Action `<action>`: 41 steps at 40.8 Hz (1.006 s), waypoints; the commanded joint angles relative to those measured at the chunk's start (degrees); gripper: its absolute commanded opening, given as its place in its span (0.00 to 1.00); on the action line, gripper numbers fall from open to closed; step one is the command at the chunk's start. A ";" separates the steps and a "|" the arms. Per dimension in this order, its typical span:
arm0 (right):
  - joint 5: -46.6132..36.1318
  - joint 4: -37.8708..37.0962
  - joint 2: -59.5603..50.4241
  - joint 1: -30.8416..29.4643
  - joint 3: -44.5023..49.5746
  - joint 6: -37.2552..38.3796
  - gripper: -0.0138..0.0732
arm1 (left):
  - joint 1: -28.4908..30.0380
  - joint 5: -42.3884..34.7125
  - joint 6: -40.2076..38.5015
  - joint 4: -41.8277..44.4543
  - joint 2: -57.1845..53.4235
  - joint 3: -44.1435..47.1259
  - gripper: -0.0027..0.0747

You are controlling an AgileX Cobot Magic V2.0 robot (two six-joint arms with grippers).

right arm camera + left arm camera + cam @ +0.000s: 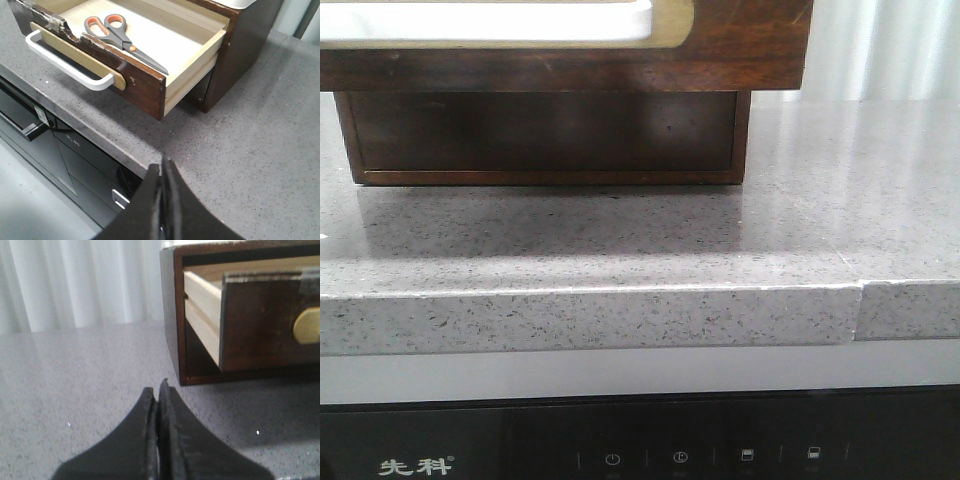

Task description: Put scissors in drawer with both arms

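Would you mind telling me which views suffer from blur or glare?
Front view: the drawer fills the top edge, white handle overexposed. Left wrist view: shut left gripper blurred, curtains bright. Right wrist view: scissors sharp, right gripper soft.

In the front view the pulled-out dark brown wooden drawer (740, 40) runs off the top edge, so its inside cannot be seen, and the white bar handle (490, 25) on its face is cut by the top and left edges. The black appliance panel (720, 440) under the grey speckled stone counter (620, 240) is cropped at the bottom. In the left wrist view the drawer front (265, 320) leaves the right edge, showing only part of a pale plate (307, 326), blurred. In the right wrist view the drawer's far corner (20, 7) is cut by the top edge, and the dark wooden cabinet (245, 40) is cropped at the top.
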 commanded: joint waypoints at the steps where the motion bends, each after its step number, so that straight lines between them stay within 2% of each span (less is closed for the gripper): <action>1: -4.08 -0.06 0.33 -0.26 -1.20 0.08 0.08 | 0.17 -5.55 -1.43 -0.25 -0.37 1.03 0.01; 5: -4.08 -0.06 0.33 -0.26 -1.20 0.08 0.08 | 0.40 -6.51 -1.52 -0.33 -1.30 3.43 0.01; 16: -4.08 -0.06 0.33 -0.26 -1.20 0.08 0.08 | 1.10 -15.25 -3.46 -1.11 -1.88 8.91 0.01; 41: -4.08 -0.06 0.33 -0.26 -1.20 0.08 0.08 | 1.10 -15.88 -4.30 -1.20 -1.88 8.91 0.01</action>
